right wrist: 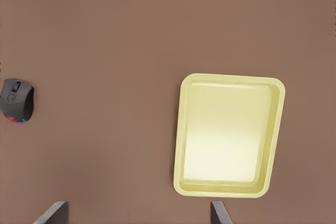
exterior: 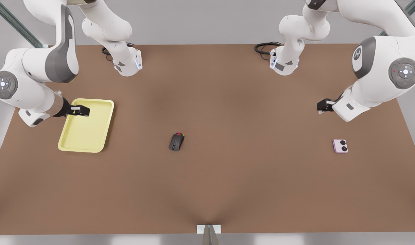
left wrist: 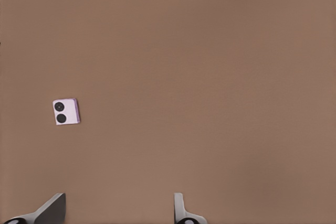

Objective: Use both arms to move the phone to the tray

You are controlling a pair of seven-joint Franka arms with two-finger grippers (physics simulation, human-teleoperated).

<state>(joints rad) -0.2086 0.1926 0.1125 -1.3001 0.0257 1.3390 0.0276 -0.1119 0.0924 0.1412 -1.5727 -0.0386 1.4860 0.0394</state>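
Two arms over a brown table (exterior: 227, 102). Front view: left gripper (exterior: 324, 105) hangs near the phone (exterior: 340, 146) on that view's right, right gripper (exterior: 81, 111) over the tray's (exterior: 86, 143) far edge, mouse (exterior: 176, 141) mid-table.

Left wrist view: fingers (left wrist: 50, 209) spread wide, holding nothing; phone (left wrist: 66, 112) lies flat, camera circles up (nearly square, no clear long axis).

Right wrist view: fingers (right wrist: 52, 212) wide too, empty, tray (right wrist: 231, 184) and mouse (right wrist: 17, 100) below.

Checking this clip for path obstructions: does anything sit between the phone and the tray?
Yes. The black mouse lies on the table roughly midway between the phone and the tray. The open left gripper hangs near the phone, nothing between them; the open right gripper is over the tray.
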